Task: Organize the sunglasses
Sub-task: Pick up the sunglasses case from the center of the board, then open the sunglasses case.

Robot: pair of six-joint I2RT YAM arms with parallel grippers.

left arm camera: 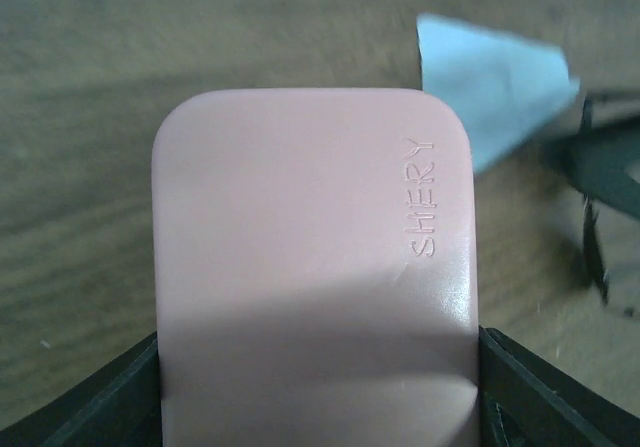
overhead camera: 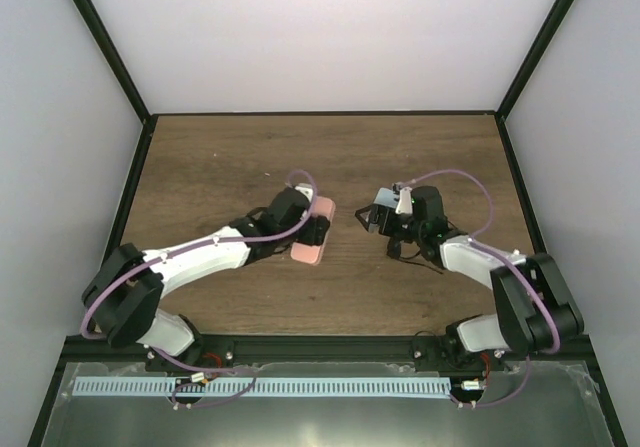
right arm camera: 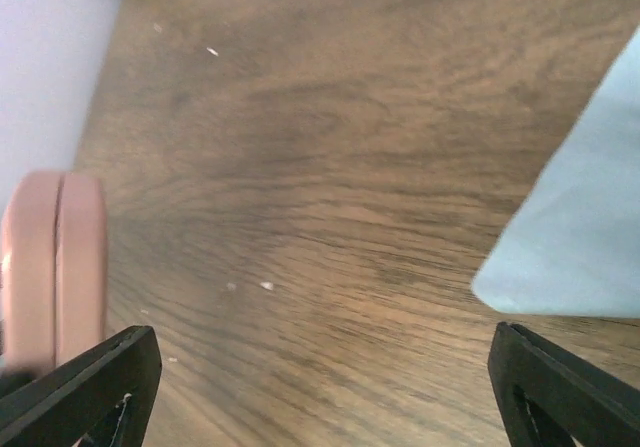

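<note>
Pink case (left arm camera: 310, 267) between left jaws

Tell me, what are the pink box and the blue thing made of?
The pink case looks like smooth faux leather or soft plastic: it has a slight sheen and letters pressed into it. The blue cloth seems to be thin fabric, matte and lying flat. I can't be sure of either.

One word can be read: "SHERY", stamped in capitals into the smooth face of the pink case (left arm camera: 310, 267), right of centre in the left wrist view. The letters run sideways, climbing along the case's right edge, pink on pink. In the other two views the case is too small or blurred to read.
</note>
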